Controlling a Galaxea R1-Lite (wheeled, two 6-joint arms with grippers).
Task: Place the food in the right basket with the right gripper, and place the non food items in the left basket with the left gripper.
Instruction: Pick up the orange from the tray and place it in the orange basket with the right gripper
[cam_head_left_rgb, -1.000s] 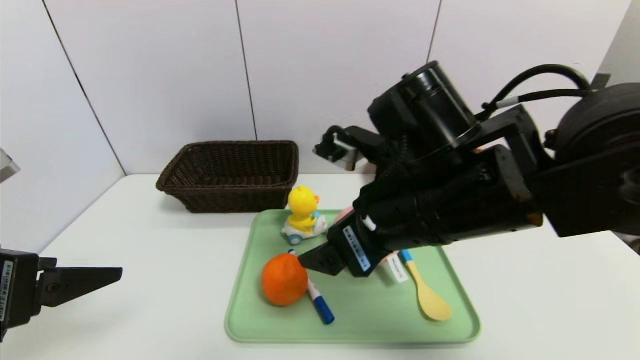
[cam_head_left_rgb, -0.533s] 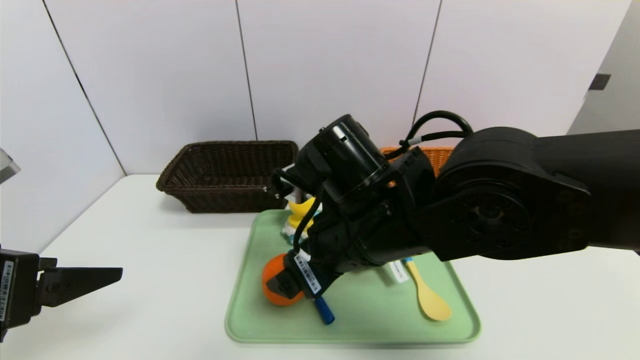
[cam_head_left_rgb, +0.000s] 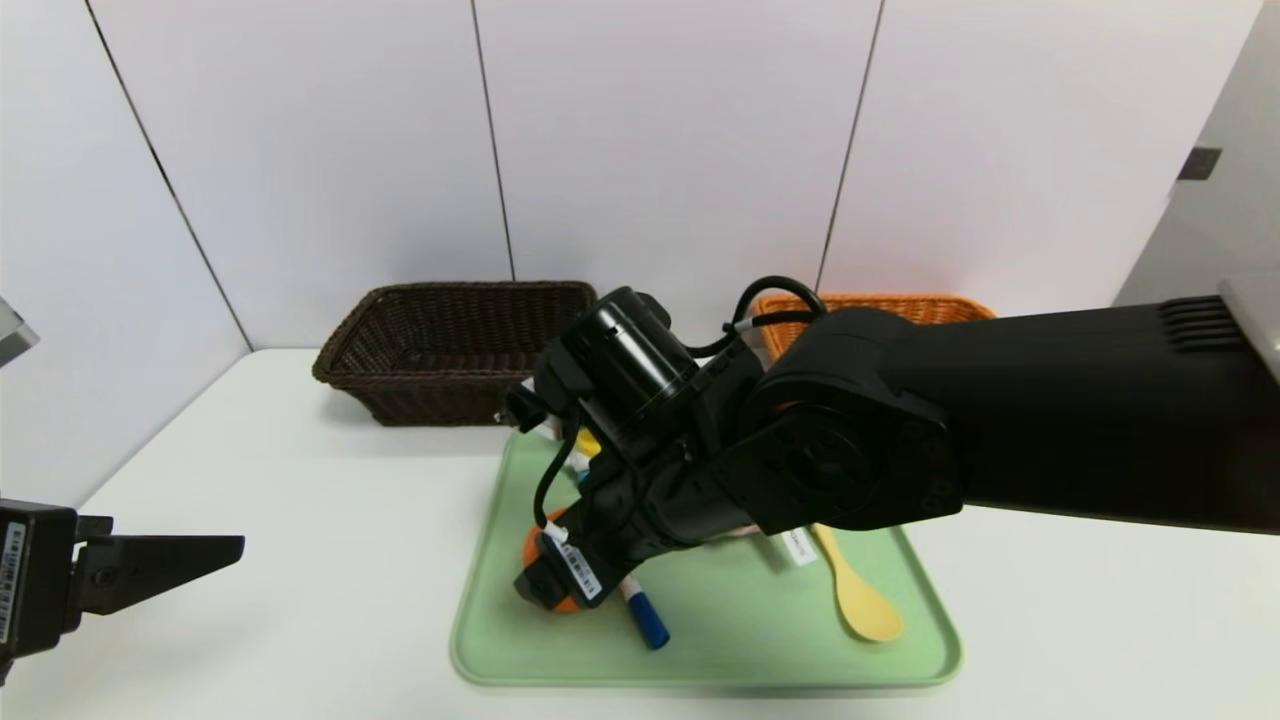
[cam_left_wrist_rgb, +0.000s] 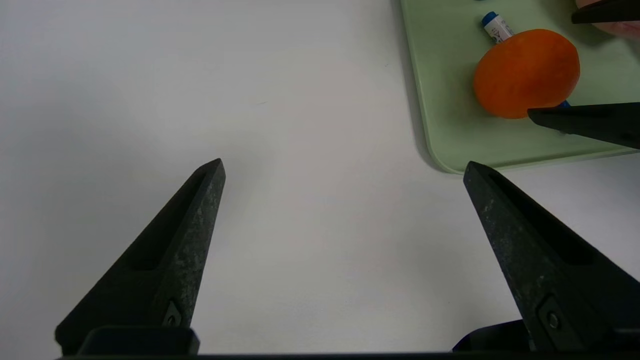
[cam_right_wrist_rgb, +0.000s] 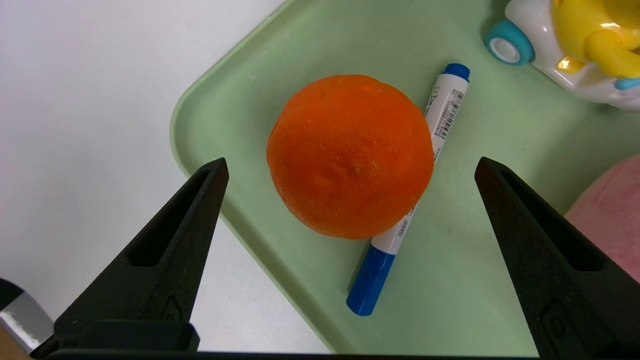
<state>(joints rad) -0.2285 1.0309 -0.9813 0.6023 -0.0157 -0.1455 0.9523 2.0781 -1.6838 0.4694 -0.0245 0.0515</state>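
Observation:
A round orange (cam_right_wrist_rgb: 350, 155) lies on the green tray (cam_right_wrist_rgb: 475, 300), touching a white marker with a blue cap (cam_right_wrist_rgb: 446, 111). My right gripper (cam_right_wrist_rgb: 350, 165) hangs open just above the orange, one finger on either side of it, touching nothing. In the head view the right gripper (cam_head_left_rgb: 555, 580) and its arm cover most of the orange. The yellow duck toy (cam_right_wrist_rgb: 575, 50) and the pink plush peach (cam_right_wrist_rgb: 610, 210) sit at the tray's far side. A yellow spoon (cam_head_left_rgb: 860, 595) lies on the tray's right. My left gripper (cam_left_wrist_rgb: 344, 165) is open over bare table.
The dark brown basket (cam_head_left_rgb: 460, 350) stands at the back left of the white table and the orange-tan basket (cam_head_left_rgb: 880, 305) at the back right, partly behind my right arm. The tray's near left corner (cam_left_wrist_rgb: 450, 125) lies just ahead of the left gripper.
My right arm has swung left and down across the tray, bringing its open gripper over the orange. The left arm and the objects have not moved.

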